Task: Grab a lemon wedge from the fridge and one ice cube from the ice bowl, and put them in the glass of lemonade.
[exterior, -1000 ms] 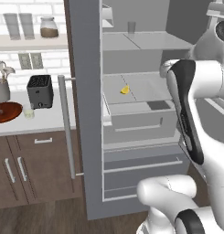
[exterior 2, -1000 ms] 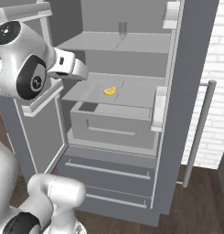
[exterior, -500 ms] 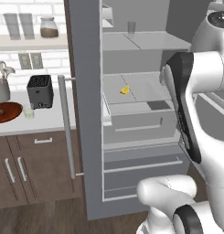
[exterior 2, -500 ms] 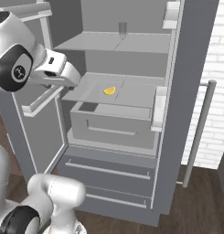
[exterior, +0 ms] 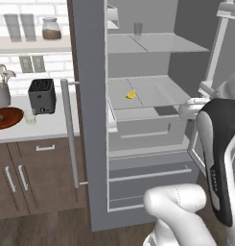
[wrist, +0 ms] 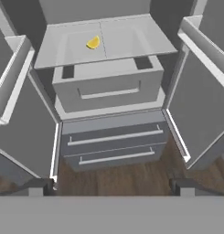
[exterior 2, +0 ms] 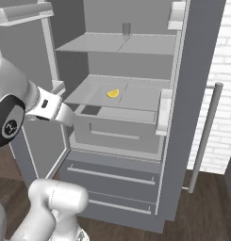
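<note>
In the hand view the tool (wrist: 111, 185) shows just two dark fingertips (wrist: 38, 185) poking above the grey band, the rest cut off. Far off to its left on the table (exterior: 52, 126), the bowl (exterior: 6, 117) is clipped by the picture edge, and any ice cube in it is too small to tell. The fridge (exterior: 90, 144) top runs off frame.

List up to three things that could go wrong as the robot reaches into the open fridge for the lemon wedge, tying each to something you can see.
1. The lemon wedge is tiny against the open gripper, so the fingers may close beside it or push it back along the shelf.
2. The wedge lies well back on the shelf, above the drawer; the arm might brush the drawer front on the way in.
3. Both fridge doors flank the approach, so a wide swing could hit one.
</note>
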